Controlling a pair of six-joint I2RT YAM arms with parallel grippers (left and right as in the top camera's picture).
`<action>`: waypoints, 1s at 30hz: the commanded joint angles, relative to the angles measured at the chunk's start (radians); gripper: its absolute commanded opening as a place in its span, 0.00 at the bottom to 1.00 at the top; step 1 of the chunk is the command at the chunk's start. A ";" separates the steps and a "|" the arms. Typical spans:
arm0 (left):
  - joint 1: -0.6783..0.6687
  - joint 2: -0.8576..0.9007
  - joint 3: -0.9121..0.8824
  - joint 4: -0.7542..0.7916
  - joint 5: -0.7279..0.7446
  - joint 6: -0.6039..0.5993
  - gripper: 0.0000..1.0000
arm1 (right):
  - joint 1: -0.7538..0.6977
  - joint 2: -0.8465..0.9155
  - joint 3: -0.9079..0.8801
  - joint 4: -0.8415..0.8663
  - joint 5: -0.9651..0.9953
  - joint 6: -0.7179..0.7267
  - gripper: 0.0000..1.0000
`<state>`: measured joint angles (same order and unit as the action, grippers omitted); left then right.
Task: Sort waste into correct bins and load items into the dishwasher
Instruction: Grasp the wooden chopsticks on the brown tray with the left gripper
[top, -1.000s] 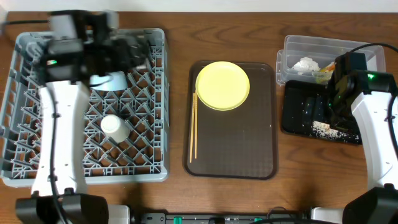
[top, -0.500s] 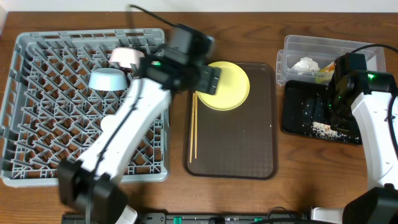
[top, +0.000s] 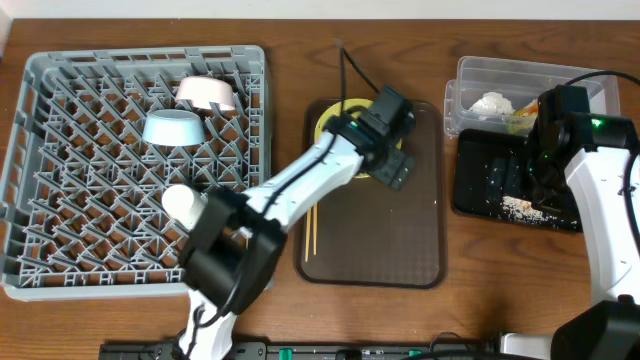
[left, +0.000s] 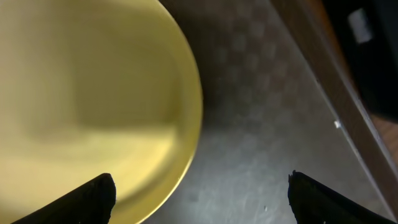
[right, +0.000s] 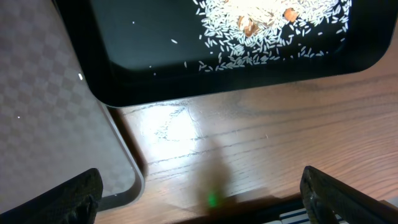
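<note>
My left gripper (left: 199, 199) is open just above the brown serving tray (left: 267, 124). One fingertip (left: 93, 196) is over the yellow plate (left: 93, 93), the other is over bare tray, and the plate's rim lies between them. In the overhead view the left arm hides most of the plate (top: 328, 122), and the chopsticks (top: 310, 225) lie beside it. The grey dishwasher rack (top: 60, 200) holds a light blue bowl (top: 173, 128), a pinkish bowl (top: 207, 93) and a white cup (top: 183, 203). My right gripper (right: 199, 193) is open over bare wood beside the black tray (right: 217, 81), which holds rice scraps (right: 267, 25).
The clear tub (top: 480, 72) at the back right holds the white tissue (top: 492, 103) and the wrapper (top: 517, 122). The black tray (top: 480, 190) sits in front of it under the right arm. A corner of the brown tray (right: 56, 124) shows left of the right gripper.
My left arm has swung right from the back of the rack to the yellow plate on the brown tray. The right arm has not moved.
</note>
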<state>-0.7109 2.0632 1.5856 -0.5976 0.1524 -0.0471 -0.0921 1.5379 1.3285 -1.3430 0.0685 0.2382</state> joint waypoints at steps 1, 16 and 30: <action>-0.004 0.031 0.000 -0.003 -0.023 0.018 0.90 | -0.020 -0.014 0.005 -0.001 0.014 0.015 0.99; 0.071 -0.056 -0.010 -0.560 -0.192 -0.724 0.91 | -0.020 -0.014 0.005 -0.004 0.032 0.008 0.99; 0.105 -0.055 -0.032 -0.442 -0.058 -0.834 0.90 | -0.020 -0.014 0.005 -0.013 0.032 0.009 0.99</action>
<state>-0.6048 2.0216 1.5631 -1.0477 0.0788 -0.8112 -0.0921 1.5379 1.3285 -1.3529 0.0864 0.2379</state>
